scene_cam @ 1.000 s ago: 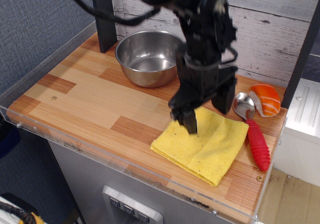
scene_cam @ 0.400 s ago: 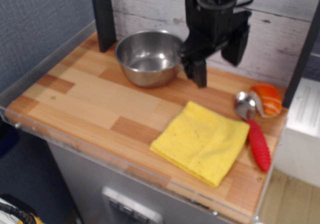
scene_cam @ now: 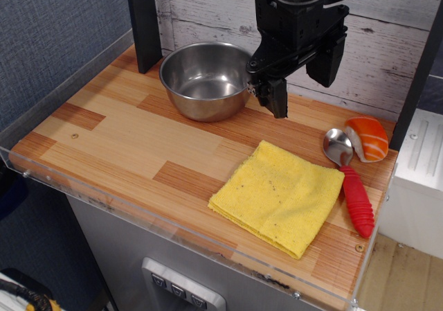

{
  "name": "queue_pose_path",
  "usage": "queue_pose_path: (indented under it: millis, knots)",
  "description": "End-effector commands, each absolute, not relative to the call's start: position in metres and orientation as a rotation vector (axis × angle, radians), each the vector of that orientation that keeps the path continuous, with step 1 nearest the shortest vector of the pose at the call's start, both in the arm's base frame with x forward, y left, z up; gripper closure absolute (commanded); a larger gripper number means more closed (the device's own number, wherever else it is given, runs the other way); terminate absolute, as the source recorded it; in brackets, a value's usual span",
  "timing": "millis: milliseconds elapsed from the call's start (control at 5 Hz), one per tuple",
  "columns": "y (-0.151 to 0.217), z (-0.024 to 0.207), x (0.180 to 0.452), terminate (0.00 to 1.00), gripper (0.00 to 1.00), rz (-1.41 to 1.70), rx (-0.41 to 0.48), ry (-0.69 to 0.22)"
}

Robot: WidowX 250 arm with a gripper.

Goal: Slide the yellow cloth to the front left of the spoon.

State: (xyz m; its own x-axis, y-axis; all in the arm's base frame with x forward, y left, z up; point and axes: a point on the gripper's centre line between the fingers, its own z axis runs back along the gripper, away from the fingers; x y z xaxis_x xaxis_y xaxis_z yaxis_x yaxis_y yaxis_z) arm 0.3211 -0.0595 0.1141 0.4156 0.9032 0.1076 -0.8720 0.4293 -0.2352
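Observation:
The yellow cloth [scene_cam: 278, 197] lies flat and folded on the wooden table top near its front right, its right edge beside the spoon's handle. The spoon [scene_cam: 350, 181] lies just right of the cloth, metal bowl toward the back, red ribbed handle toward the front. My black gripper [scene_cam: 299, 82] hangs in the air above the table behind the cloth, near the wall. Its two fingers are apart and hold nothing.
A steel bowl [scene_cam: 205, 80] stands at the back, left of the gripper. An orange-and-white sushi piece [scene_cam: 367, 139] sits behind the spoon at the right edge. A black post [scene_cam: 143, 21] stands behind the bowl. A clear rim [scene_cam: 173, 229] runs along the table's front edge.
My gripper has risen off the cloth and moved back toward the wall. The cloth and the spoon have stayed where they were.

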Motion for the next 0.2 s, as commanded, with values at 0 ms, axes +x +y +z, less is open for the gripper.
queue_pose_path:
  millis: [0]
  knots:
    - [-0.0619,0.1323,0.3140,1.00,0.00,1.112,-0.189,-0.276]
